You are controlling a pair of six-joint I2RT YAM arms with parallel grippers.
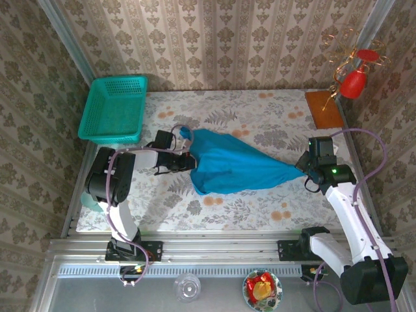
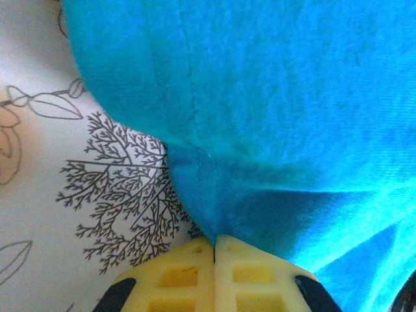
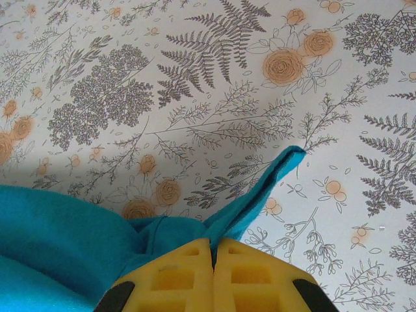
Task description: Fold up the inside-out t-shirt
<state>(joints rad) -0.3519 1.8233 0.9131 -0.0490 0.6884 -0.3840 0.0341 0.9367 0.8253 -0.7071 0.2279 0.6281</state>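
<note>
Table [image 1: 247, 107] under a pale cloth printed with grey ferns and orange roses; aluminium rail along the near edge. Walls on three sides, beige damask wallpaper. Teal-green mesh basket [image 1: 114, 107] at the far left corner. Brown board [image 1: 323, 108] at the far right, with a red ornament [image 1: 356, 79] on gold wire above it. On the near ledge, a clear glass [image 1: 187, 286] and a small plate [image 1: 247, 285]. T-shirt [image 1: 227, 166] lies mid-table: plain teal-blue, soft knit, drawn out between the two arms, broad and rumpled at the left, tapering to a narrow point at the right. Left end effector [image 1: 187, 161] is closed on the shirt's left edge, yellow pads meeting over a fold beside a stitched seam. Right end effector [image 1: 303, 166] is closed on the narrow right tip; a hemmed corner pokes out past its pads.
</note>
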